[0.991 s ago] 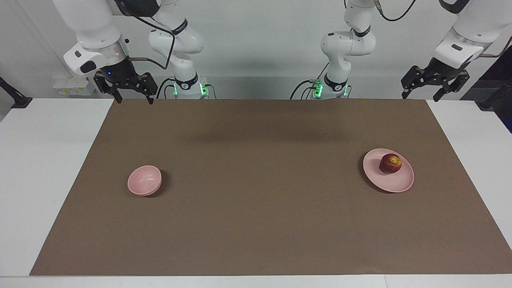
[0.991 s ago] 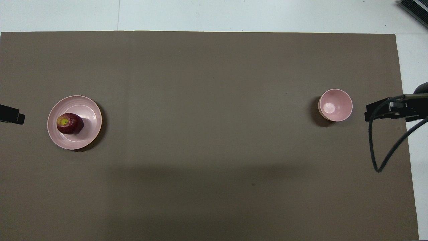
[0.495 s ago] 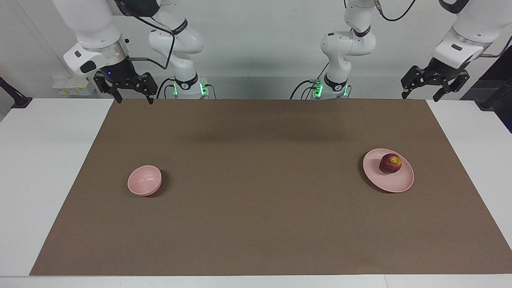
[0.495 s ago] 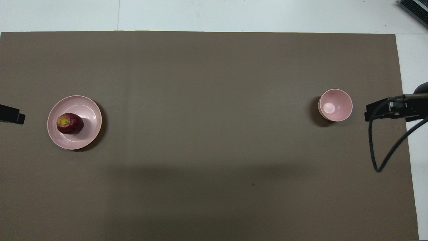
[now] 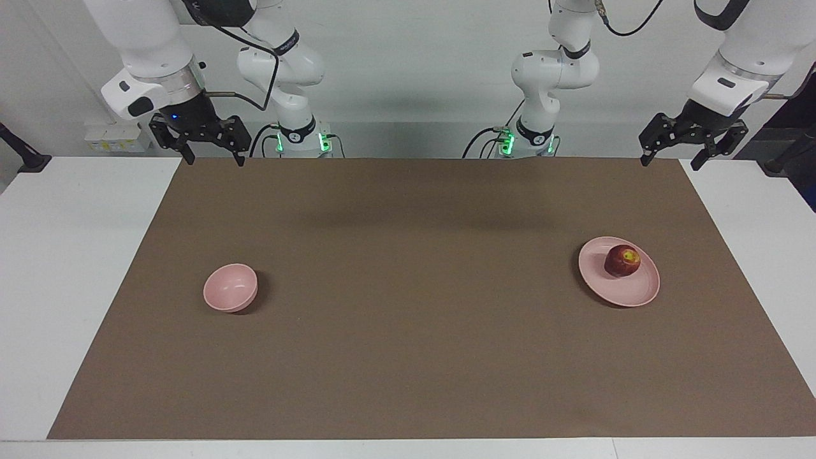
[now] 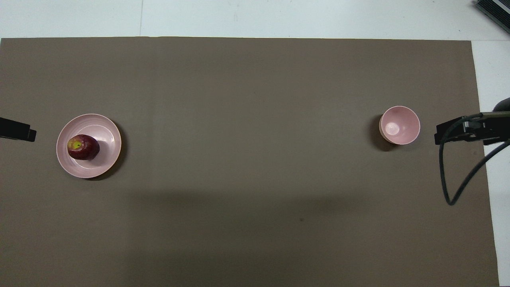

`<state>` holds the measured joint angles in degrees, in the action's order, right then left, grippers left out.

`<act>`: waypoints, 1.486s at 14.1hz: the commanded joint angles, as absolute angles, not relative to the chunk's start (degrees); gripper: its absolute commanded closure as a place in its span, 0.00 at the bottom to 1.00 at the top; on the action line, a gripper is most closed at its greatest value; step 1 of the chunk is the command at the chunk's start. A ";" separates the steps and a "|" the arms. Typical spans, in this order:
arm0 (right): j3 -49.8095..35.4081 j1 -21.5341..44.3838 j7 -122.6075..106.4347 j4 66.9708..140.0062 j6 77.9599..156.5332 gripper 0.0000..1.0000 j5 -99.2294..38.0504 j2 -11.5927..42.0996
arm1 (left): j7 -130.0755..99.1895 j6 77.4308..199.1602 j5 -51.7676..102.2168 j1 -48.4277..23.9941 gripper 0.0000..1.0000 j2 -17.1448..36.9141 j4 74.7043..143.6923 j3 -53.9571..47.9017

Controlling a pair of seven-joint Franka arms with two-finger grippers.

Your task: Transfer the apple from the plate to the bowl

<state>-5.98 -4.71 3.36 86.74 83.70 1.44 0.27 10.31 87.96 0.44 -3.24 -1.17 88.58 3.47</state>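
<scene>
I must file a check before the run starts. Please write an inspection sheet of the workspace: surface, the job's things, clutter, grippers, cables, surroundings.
Surface: brown mat on a white table.
Job's things: apple on the plate, toward the left arm's end; bowl holds nothing, toward the right arm's end.
Clutter: a black object at the table's far right corner.
Grippers: left gripper open, holding nothing, raised at the mat's left end; right gripper open, holding nothing, raised at the mat's right end.
Cables: black cable loops beside the right gripper.
Surroundings: white wall.
</scene>
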 commanded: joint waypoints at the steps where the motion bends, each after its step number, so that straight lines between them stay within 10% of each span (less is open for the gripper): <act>1: -6.15 -4.92 3.69 88.24 84.20 0.00 1.23 -1.05 | 10.55 92.97 0.09 -2.81 0.00 -3.16 94.55 3.08; 11: -6.15 -4.92 3.69 88.24 84.29 0.00 1.14 -1.05 | 19.42 123.09 1.49 1.41 0.00 -1.59 116.70 3.25; 21: -5.89 -6.86 3.69 88.15 84.29 0.00 1.23 -0.97 | 19.42 137.64 2.02 1.67 0.00 6.58 123.22 3.25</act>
<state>-5.66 -6.25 3.39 86.76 83.70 1.47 0.27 18.44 136.10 1.25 1.05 6.49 121.76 3.63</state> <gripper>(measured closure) 0.000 0.000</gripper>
